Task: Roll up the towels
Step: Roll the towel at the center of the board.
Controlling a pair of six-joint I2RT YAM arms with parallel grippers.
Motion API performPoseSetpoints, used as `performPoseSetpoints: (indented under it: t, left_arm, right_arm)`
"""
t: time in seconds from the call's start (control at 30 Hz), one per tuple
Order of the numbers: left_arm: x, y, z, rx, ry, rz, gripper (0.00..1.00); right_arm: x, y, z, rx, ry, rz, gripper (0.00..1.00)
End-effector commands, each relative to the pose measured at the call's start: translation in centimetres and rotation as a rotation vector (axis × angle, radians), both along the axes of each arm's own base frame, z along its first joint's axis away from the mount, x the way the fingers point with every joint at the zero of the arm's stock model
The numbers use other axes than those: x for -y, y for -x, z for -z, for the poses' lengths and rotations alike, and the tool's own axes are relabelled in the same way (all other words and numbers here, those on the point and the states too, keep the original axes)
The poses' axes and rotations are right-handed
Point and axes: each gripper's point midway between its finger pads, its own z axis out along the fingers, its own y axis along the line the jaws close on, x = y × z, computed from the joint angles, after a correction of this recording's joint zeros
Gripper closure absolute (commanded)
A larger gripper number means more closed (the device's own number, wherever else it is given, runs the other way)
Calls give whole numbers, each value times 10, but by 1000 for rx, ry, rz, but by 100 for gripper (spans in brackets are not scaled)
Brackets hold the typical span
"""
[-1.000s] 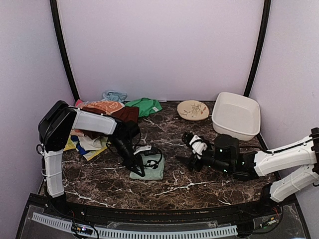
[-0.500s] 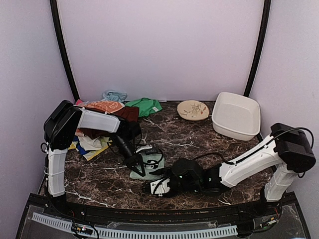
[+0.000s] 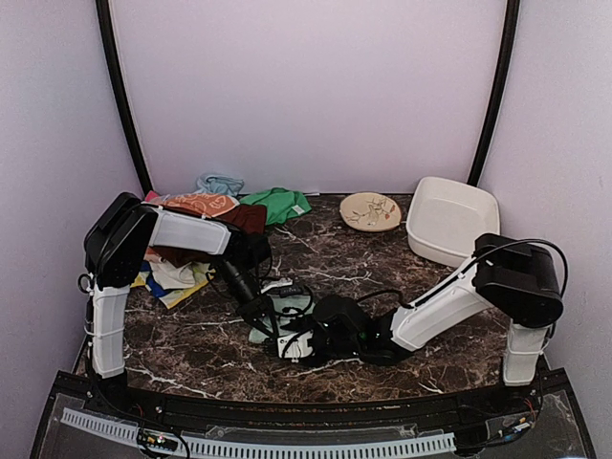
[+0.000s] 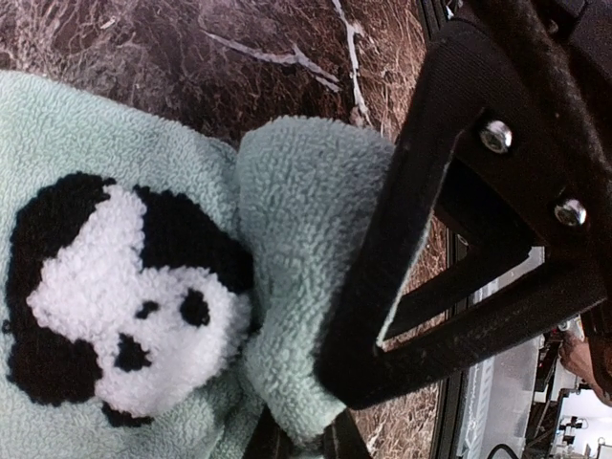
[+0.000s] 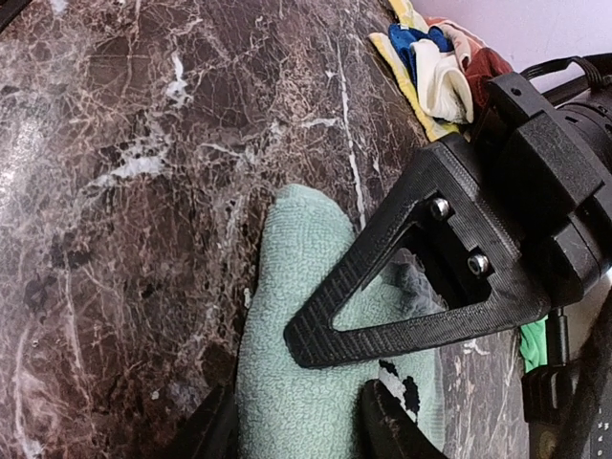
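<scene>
I am looking at one pale mint-green fleece towel with a black-and-white panda patch (image 3: 291,305), lying on the near-left part of the dark marbled bench (image 3: 191,354), with both of my two grippers meeting on it. The left gripper (image 4: 301,442) is pinching a folded-over flap of this towel, its jaws pressed together on the fabric. The right gripper (image 5: 301,430) is reaching in from the right, its two fingers standing on either side of the towel's rounded near end; the fleece is filling the gap between them, and I cannot tell whether they are squeezing it.

Further back on the left, more towels are lying in a loose heap: one dark maroon (image 3: 245,219), one orange patterned (image 3: 196,203), one bright green (image 3: 277,204), one pale blue (image 3: 220,182), plus a yellow, white and blue tangle (image 3: 167,277) I cannot count apart. At the far right, one round beige plate (image 3: 370,210) is sitting just beside one white rectangular tub (image 3: 452,222).
</scene>
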Motion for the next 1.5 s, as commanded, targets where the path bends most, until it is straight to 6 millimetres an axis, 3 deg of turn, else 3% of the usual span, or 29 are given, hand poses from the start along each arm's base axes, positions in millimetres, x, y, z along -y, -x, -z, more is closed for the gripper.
performPoseSetpoints:
  t: [0.0,0.23,0.53,0.67,0.83,0.97,1.07,1.3,1.47]
  left_arm:
    - [-33,11,46,0,-205,42,87]
    - [-36,-4,30,46,-154,-17,60]
    - [-79,-41,-23,308,-24,-189,57]
    - [-95,-36,-29,424,2,-202,54]
    - [-101,-35,-41,560,55,-216,54]
    - [-98,-33,-60,673,134,-189,54]
    - [-92,-29,-66,714,139,-136,54]
    - [-66,-18,-51,827,96,37,54]
    - [-41,-37,-46,918,68,100,52]
  right_arm:
    - [1,0,14,-49,6,10,59]
    - [9,-3,34,-146,58,49,78]
    - [16,-16,43,-413,75,158,90]
    - [16,-14,45,-516,98,164,95]
    - [9,-18,43,-690,116,176,99]
    - [-2,-20,35,-908,146,193,98]
    - [2,-24,38,-1042,174,249,99]
    - [10,-28,40,-1363,117,303,99]
    - [20,-29,49,-1488,83,329,98]
